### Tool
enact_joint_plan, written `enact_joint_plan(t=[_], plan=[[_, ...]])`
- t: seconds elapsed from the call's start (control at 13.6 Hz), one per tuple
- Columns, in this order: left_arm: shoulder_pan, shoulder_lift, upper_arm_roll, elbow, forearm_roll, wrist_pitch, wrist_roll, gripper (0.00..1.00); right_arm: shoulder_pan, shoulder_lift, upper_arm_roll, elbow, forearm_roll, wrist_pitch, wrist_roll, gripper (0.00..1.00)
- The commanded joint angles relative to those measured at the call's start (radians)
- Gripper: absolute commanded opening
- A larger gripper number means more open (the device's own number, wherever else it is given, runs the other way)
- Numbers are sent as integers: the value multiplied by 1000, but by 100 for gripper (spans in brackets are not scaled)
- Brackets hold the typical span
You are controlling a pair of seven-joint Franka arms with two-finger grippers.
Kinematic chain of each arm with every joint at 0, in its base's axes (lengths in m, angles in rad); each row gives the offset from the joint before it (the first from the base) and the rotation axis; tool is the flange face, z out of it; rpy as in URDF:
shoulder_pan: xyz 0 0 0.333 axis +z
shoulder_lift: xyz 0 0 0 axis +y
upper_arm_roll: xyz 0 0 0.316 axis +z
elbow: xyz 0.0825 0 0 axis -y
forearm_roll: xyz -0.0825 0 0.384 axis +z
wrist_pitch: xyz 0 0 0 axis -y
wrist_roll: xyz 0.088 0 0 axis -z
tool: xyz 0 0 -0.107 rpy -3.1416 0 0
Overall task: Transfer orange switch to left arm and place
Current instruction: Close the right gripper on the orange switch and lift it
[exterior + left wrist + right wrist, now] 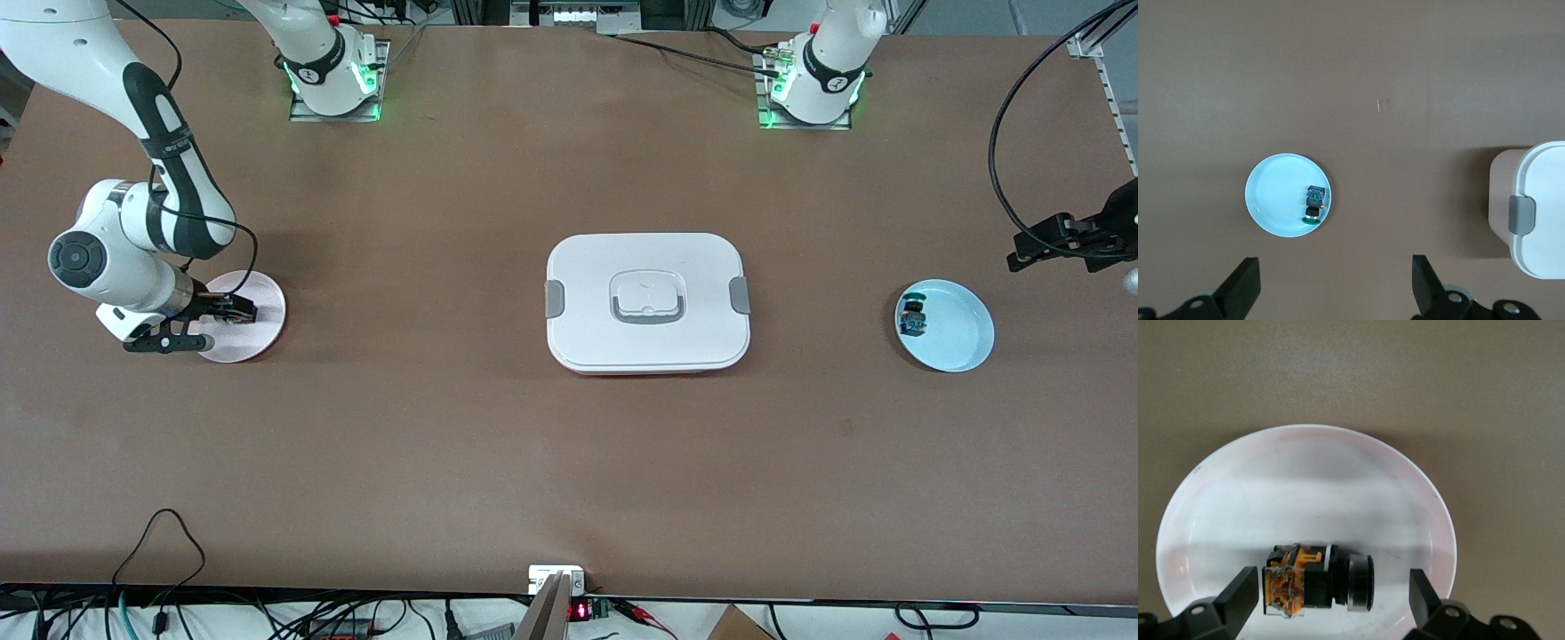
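The orange switch point(1318, 583) lies on its side in a pale pink plate point(1305, 480) at the right arm's end of the table. My right gripper point(1335, 593) is low over that plate point(262, 331), open, with a finger on each side of the switch and a gap at both. In the front view the gripper point(227, 309) hides the switch. My left gripper point(1021, 249) is open and empty in the air at the left arm's end, over bare table beside a light blue plate point(960, 342). The white box point(647, 302) stands mid-table between the plates.
The blue plate point(1275, 200) holds a tiny blue-and-green part point(1314, 203), also seen in the front view point(913, 317). The box's corner and grey clip point(1521, 215) show in the left wrist view. Cables hang along the table's near edge.
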Motion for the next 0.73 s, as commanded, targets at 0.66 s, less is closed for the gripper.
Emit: enact_joint_plan(t=[0.66], plan=[[2, 14, -2, 33, 24, -21, 10, 100, -8, -8, 8, -87, -7, 117, -6, 100]])
